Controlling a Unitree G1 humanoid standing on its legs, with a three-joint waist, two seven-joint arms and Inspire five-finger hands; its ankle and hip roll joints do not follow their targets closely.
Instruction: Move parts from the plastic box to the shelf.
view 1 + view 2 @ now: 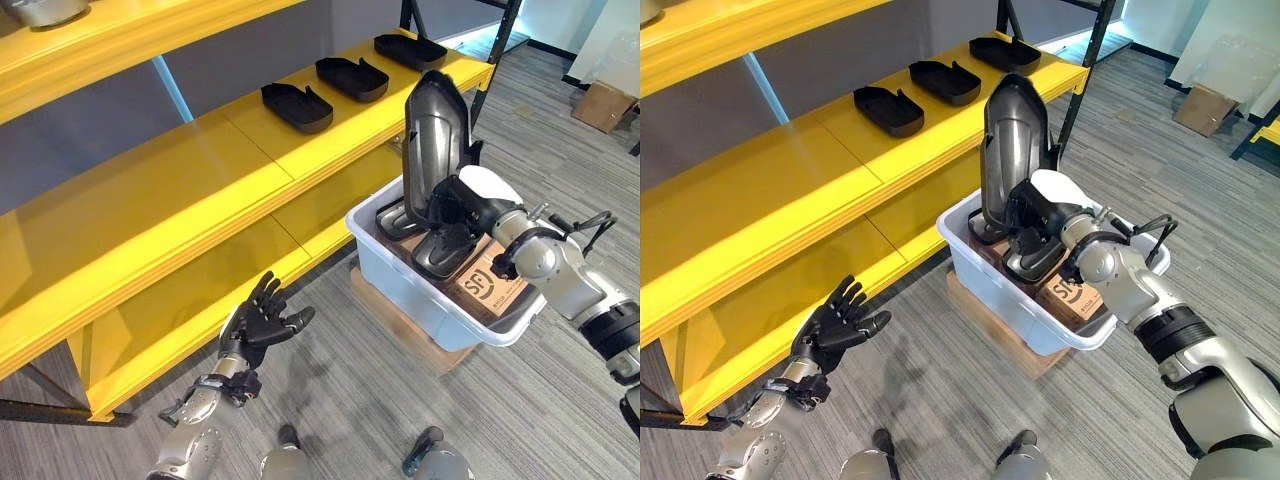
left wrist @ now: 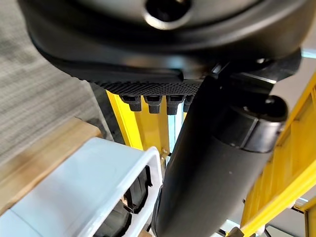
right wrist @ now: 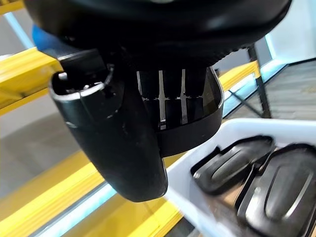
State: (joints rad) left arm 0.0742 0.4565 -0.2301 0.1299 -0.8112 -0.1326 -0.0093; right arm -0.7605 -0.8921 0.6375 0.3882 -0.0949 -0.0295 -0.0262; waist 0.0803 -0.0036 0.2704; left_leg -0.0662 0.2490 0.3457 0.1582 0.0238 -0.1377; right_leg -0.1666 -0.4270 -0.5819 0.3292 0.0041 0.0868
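My right hand is shut on a long black moulded part and holds it upright, its lower end just above the white plastic box. In the right wrist view the fingers curl round that part. Two more black parts lie in the box, also seen from the wrist. Three black parts sit in a row on the yellow shelf. My left hand hovers open, palm up, low in front of the shelf's bottom level.
A brown cardboard piece lies inside the box, which rests on a flat wooden board on the grey floor. A black shelf post stands at the shelf's far end. A cardboard carton sits far right.
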